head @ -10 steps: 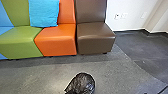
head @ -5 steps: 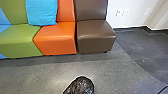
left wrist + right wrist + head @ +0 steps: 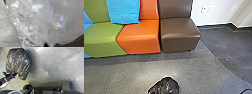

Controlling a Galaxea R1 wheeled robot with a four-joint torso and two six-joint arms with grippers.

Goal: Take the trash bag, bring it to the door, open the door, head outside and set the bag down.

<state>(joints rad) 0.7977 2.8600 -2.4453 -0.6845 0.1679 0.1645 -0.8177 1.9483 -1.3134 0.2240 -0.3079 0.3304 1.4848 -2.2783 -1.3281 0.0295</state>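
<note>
The seats and cushion have shifted up and a little left in the head view, so the camera, and likely the robot, has moved. The black trash bag (image 3: pixel 164 86) stays low, near the middle, sinking slightly, rather than shifting with the brown seat (image 3: pixel 179 33) and orange seat (image 3: pixel 139 36). That suggests it is travelling with the robot: the pickup seems done, the carry under way, and the door and the setting down still to come.

The left gripper (image 3: pixel 16 74) is pinching the bag by its gathered part, where the pleats meet. The right gripper's state cannot be told.

The bag is over the near floor (image 3: pixel 134 72), well apart from the seats; whether its underside touches the floor cannot be told. It appears longer than wide, its long axis running from the near, gripped part to the rounded, bulky end, which points away from the robot, roughly toward the seats.
</note>
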